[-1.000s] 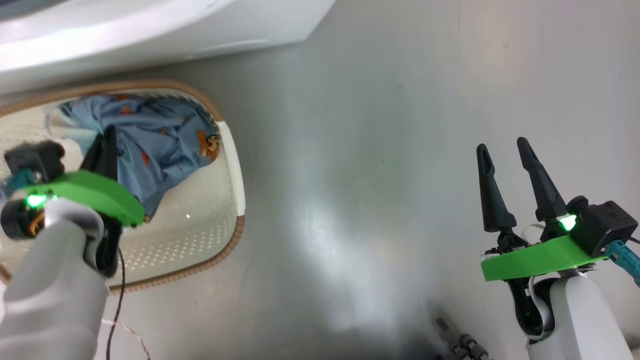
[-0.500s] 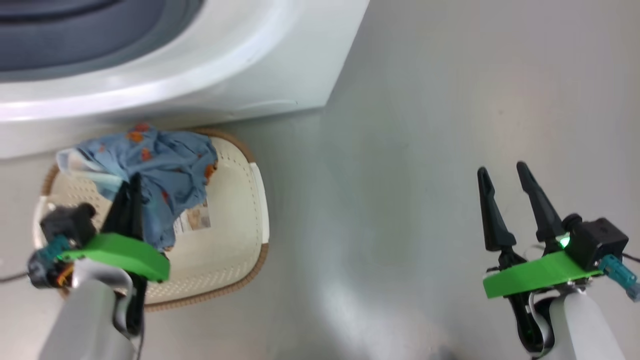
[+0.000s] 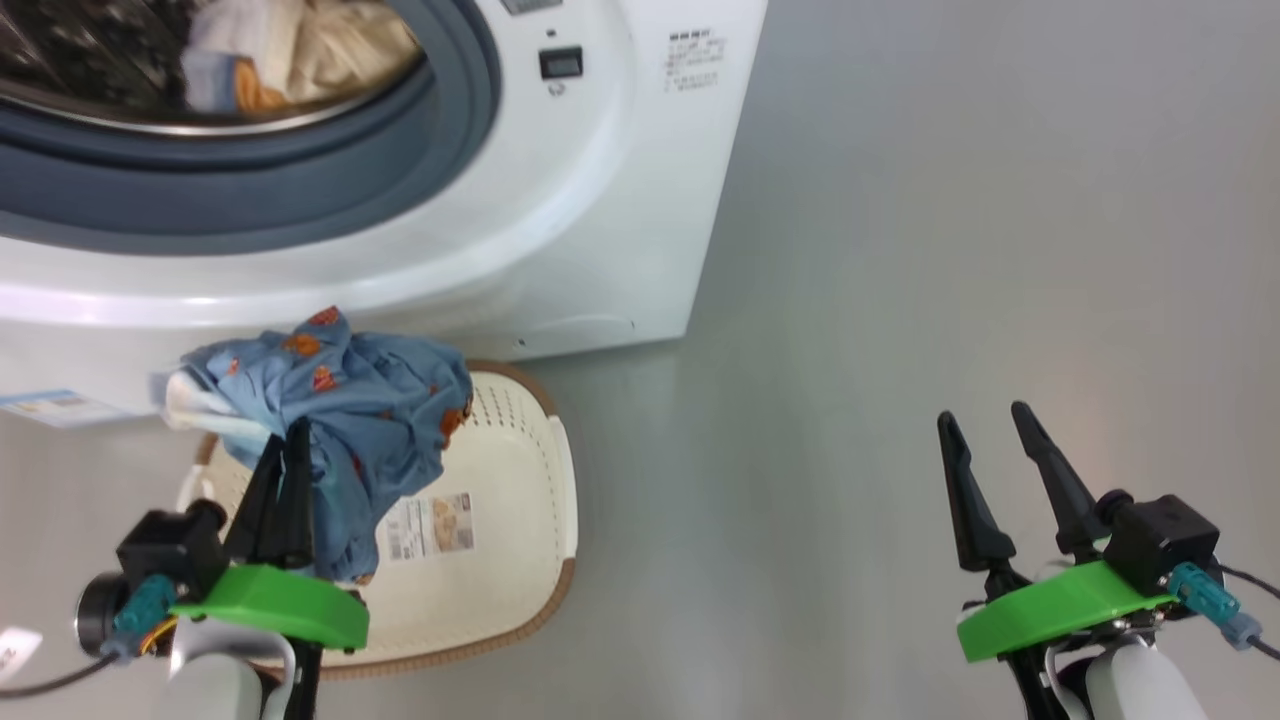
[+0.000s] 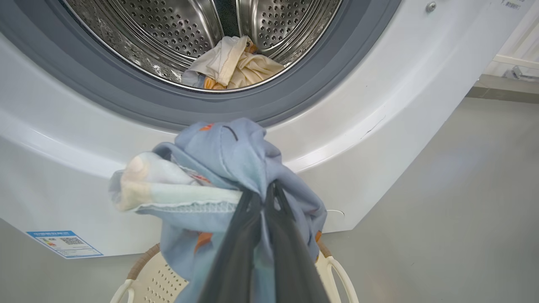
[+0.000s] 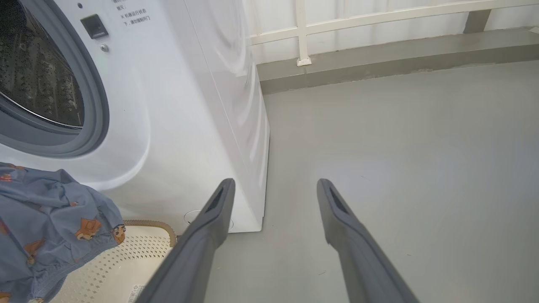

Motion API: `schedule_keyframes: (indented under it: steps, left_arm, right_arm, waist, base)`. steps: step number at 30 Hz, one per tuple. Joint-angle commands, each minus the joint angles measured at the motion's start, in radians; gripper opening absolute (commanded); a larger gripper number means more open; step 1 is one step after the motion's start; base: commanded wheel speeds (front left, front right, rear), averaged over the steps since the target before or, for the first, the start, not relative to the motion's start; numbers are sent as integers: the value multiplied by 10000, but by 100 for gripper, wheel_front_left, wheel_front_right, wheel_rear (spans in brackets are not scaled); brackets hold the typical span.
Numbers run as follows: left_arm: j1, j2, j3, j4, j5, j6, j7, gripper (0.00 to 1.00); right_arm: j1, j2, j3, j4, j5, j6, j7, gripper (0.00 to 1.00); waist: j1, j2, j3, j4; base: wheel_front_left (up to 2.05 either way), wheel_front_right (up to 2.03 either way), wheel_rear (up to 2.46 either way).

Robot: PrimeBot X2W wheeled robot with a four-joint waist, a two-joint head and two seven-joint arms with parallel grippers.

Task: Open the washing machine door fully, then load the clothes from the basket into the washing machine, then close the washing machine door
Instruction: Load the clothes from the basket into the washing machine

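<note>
My left gripper point(image 3: 285, 440) is shut on a light blue garment with orange prints point(image 3: 360, 420), one of the clothes. It hangs bunched above the cream basket point(image 3: 500, 580), just below the washing machine's point(image 3: 600, 200) grey-ringed opening. In the left wrist view the garment point(image 4: 227, 151) drapes over my shut fingertips point(image 4: 273, 198), and white and cream clothes point(image 4: 233, 63) lie in the steel drum. My right gripper point(image 3: 982, 415) stands open over bare floor, well to the right, with nothing between its fingers point(image 5: 210, 219). The washing machine door is out of view.
A blue sticker point(image 3: 50, 405) is on the machine's lower front. A paper label point(image 3: 430, 525) lies on the basket's floor. Grey floor point(image 3: 900, 250) spreads to the right of the machine. A white railing and a low kerb point(image 5: 303, 33) run behind it.
The head camera has tilted up, bringing the drum opening into view. My left gripper has lifted the blue garment out of the basket towards the machine. The right gripper stays open.
</note>
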Motion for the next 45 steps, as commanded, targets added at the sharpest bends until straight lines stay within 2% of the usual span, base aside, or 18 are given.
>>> schedule_keyframes:
  steps: [1, 12, 21, 45]
  left_arm:
    - [264, 177, 440, -436, 197, 90, -93, 0]
    - [1649, -145, 1134, -2369, 1135, 254, -93, 0]
    - [2747, -376, 1573, -3362, 1347, 332, -93, 0]
    - [4394, -574, 1853, -4299, 1516, 739, -93, 0]
  right_arm:
    - [223, -26, 224, -170, -212, 29, -48, 100]
    - [667, -58, 82, -201, -473, 29, -48, 100]
    - [867, -105, 161, -259, -645, 29, -48, 100]
    - [1458, -119, 116, -210, -714, 29, -47, 100]
  waist:
    - [0, 0, -756, 239]
    - [0, 0, -1771, 236]
    - [0, 0, -2457, 85]
    - [0, 0, -3670, 213]
  base:
    - [0, 0, 0]
    - [0, 0, 0]
    - [0, 0, 0]
    - [0, 0, 0]
